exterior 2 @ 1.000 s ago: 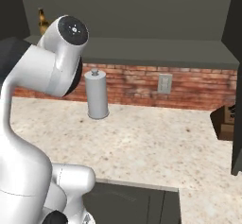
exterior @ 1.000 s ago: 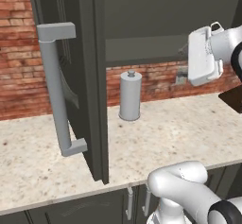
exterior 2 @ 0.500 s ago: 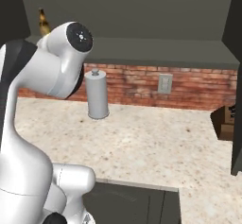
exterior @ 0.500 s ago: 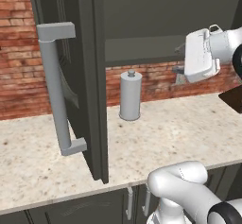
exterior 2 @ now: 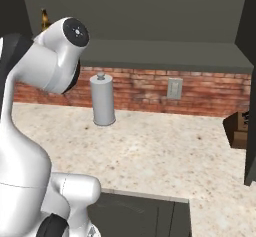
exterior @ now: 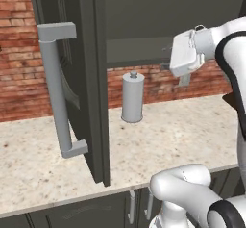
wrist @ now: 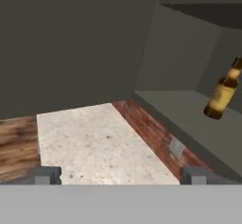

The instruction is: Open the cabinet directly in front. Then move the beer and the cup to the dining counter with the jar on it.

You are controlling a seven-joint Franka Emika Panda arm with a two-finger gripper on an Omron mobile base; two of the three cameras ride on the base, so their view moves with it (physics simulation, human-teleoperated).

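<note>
Cabinet (exterior: 91, 78) open; beer (wrist: 222, 91) on shelf, well apart from gripper (wrist: 118, 175), jaws wide, empty.

2 base views flank the arm, sharing the canister (exterior: 132, 97); hand view looks into the cabinet (wrist: 179, 109) beside it.

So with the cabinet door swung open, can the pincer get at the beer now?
Probably yes. The beer stands alone on the cabinet shelf, nothing before it, and the open pincer is beside the opening.
</note>
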